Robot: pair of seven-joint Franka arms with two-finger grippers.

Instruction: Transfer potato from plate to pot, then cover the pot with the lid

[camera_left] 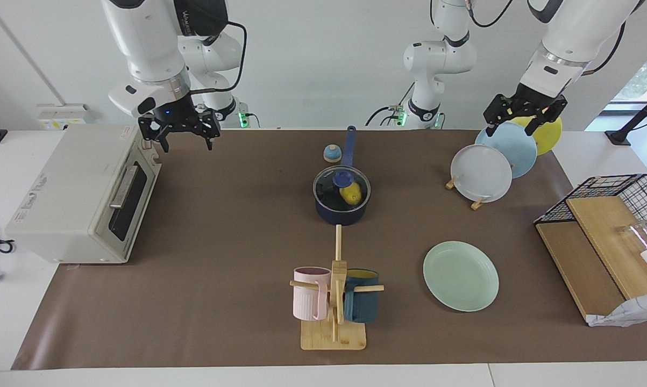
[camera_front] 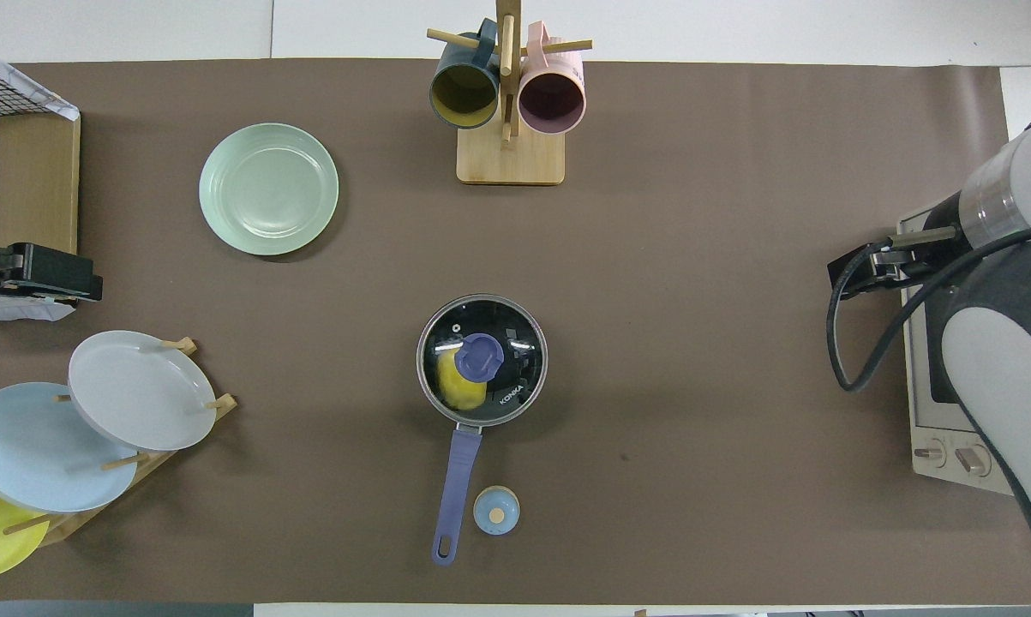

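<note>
You can see that both parts of the task look finished. The potato (camera_left: pixel 351 193) lies inside the pot (camera_left: pixel 341 210), and you can see its yellow body through the glass of the lid (camera_left: pixel 328 194), partly under the blue knob. The lid sits flat on the rim of the pot and covers it all around, as far as both views show. The plate (camera_left: pixel 461 275) is bare and lies on the bench (camera_left: pixel 237 226) toward the left arm's end, farther from the robots than the pot.

The right end effector (camera_left: pixel 177 135) is up in the air over the corner of the toaster oven (camera_left: pixel 81 193), well apart from the pot, which stands toward the middle of the bench from it. Its 2 fingers stand apart and it carries nothing. The left end effector (camera_left: pixel 523 117) hangs high in the air beside the plate rack (camera_left: pixel 482 172); its fingers are spread too and nothing is in them. The mint plate lies well apart from it, lower on the bench in the facing view. This arm waits.

In my judgement nothing is left to do with the potato or the lid. You only need to check that the lid is seated evenly, and let the arms go to rest.
</note>
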